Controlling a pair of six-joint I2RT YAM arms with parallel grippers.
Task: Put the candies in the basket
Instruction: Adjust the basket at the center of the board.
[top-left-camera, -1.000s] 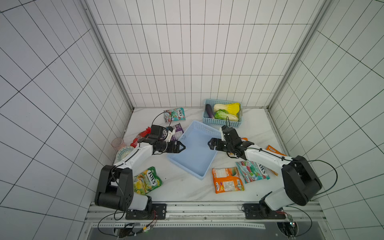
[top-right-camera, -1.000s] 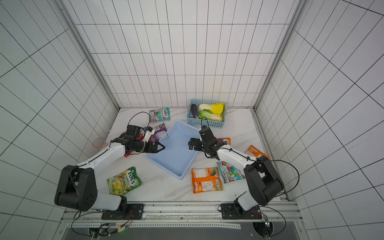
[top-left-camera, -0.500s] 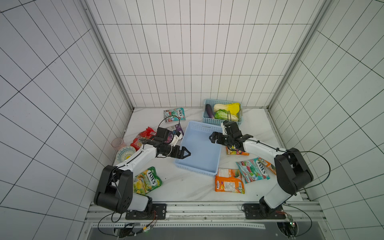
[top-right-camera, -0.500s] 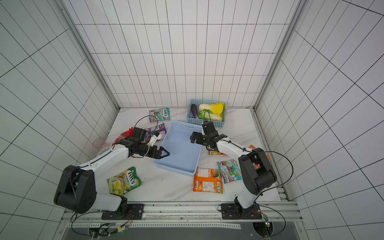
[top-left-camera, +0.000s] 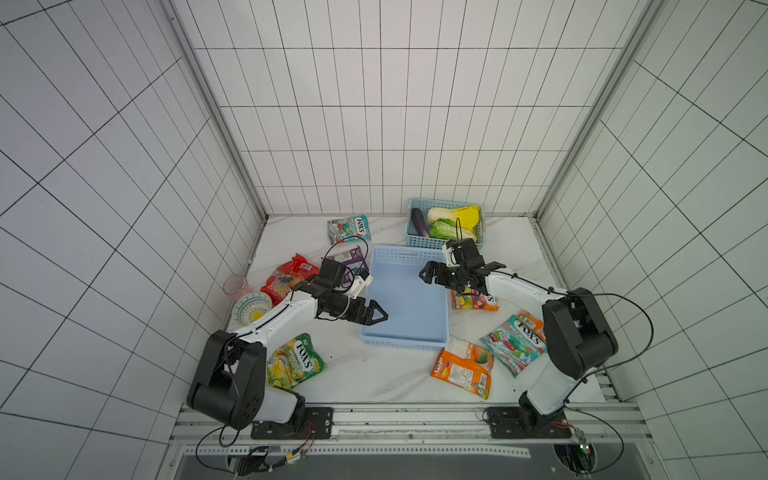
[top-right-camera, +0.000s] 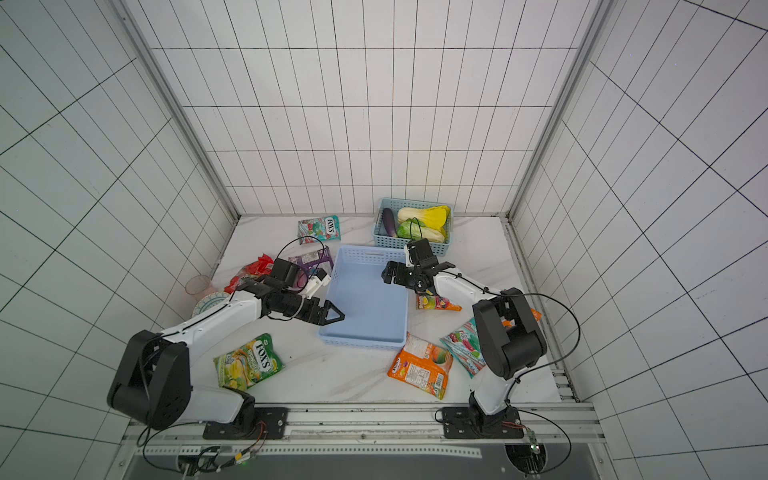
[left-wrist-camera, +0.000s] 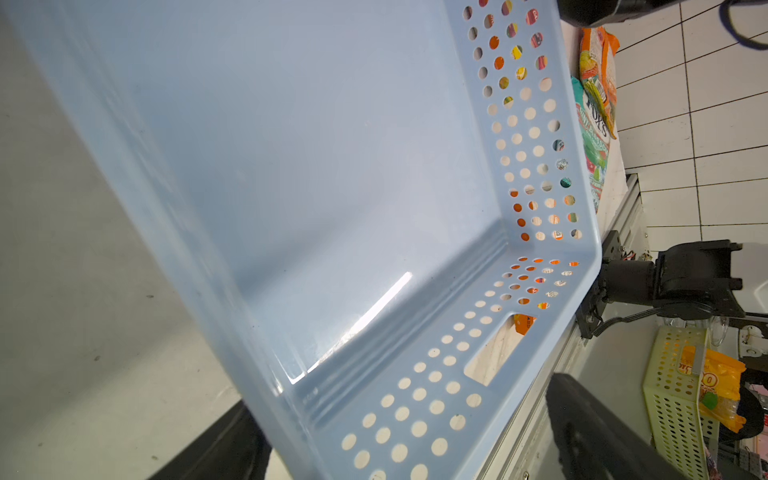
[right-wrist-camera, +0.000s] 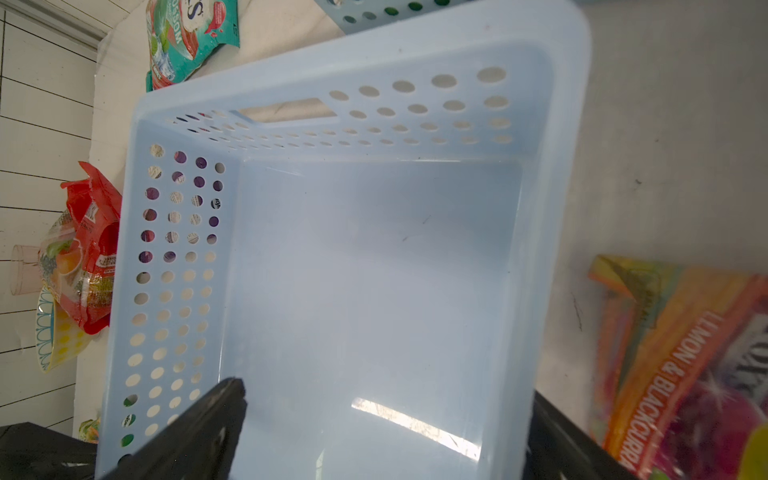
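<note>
Overhead view of a white bench (top-left-camera: 374, 376) w/ tiled walls. A shallow pale-blue basket (top-left-camera: 405, 291) sits mid-bench, long side running front to back. L tool (top-left-camera: 376, 314) is spread wide at the basket's left wall near the front corner; its wrist view shows that wall btwn the jaws. R tool (top-left-camera: 459, 275) is spread wide too, astride the right wall toward the back. Neither holds a bag; contact w/ the basket can't be told. The candies (top-right-camera: 420, 365) lie on the bench outside the basket: teal bag (top-left-camera: 348, 228) at the back, purple bag (top-left-camera: 351, 259) & red bag (top-left-camera: 286, 276) to the left, green-yellow bag (top-left-camera: 293, 360) front left, orange bag (top-left-camera: 462, 368) & second teal bag (top-left-camera: 515, 340) front right, lemon bag (top-left-camera: 473, 300) just beside the right wall. A small teal basket (top-left-camera: 446, 243) of veg stands at the back; bowl (top-left-camera: 251, 307) & cup (top-left-camera: 235, 286) far left.
</note>
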